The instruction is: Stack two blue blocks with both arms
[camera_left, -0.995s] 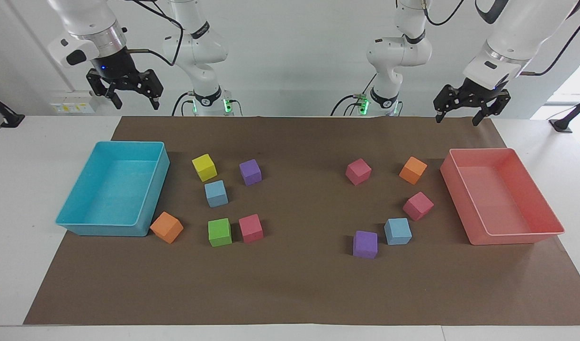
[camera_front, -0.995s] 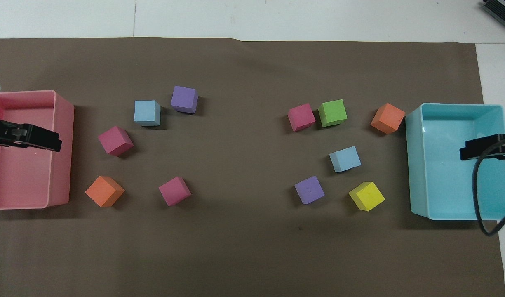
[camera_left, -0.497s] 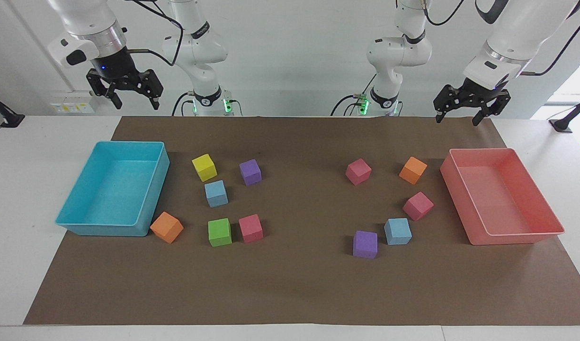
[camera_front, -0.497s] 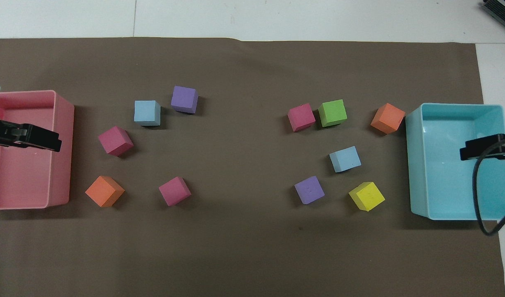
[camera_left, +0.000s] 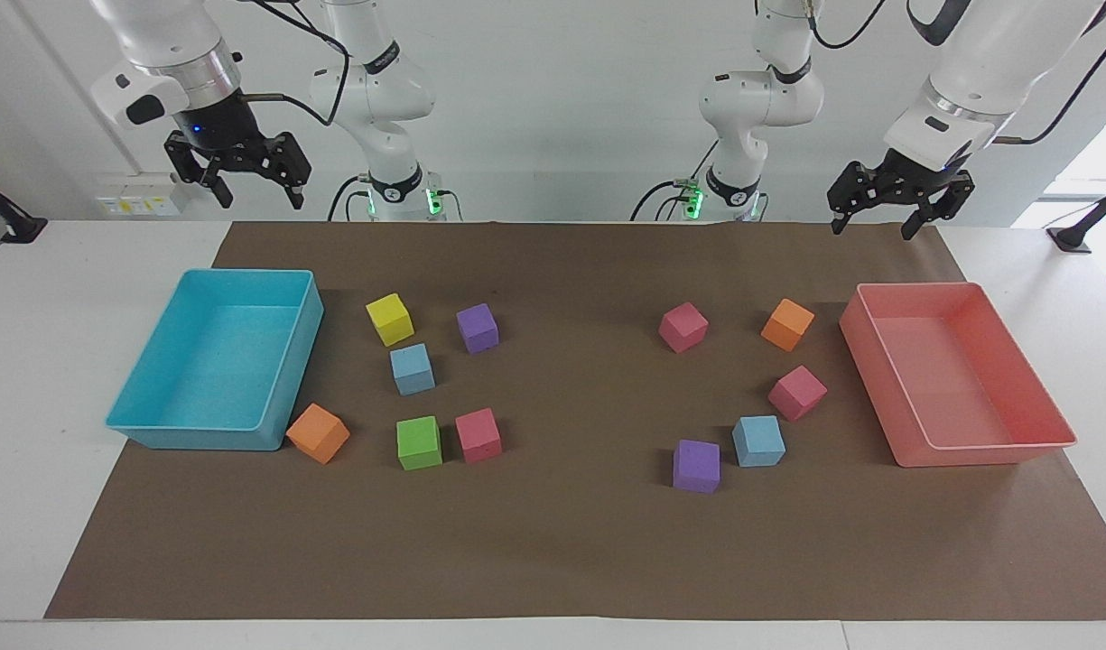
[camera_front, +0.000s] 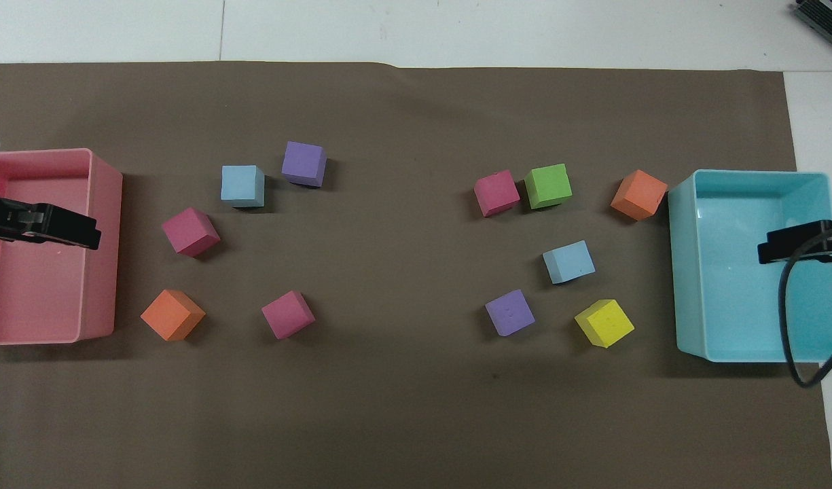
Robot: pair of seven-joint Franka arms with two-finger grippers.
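Two light blue blocks lie apart on the brown mat. One blue block sits among a yellow, a purple and a green cube toward the right arm's end. The other blue block sits beside a purple cube toward the left arm's end. My left gripper hangs open and empty high over the pink tray. The right gripper hangs open and empty high over the turquoise tray. Neither touches a block.
Pink cubes and an orange cube lie near the pink tray. A yellow cube, purple cube, green cube, pink cube and orange cube lie near the turquoise tray.
Both grippers have drifted only very slightly and stay open. No block has moved.
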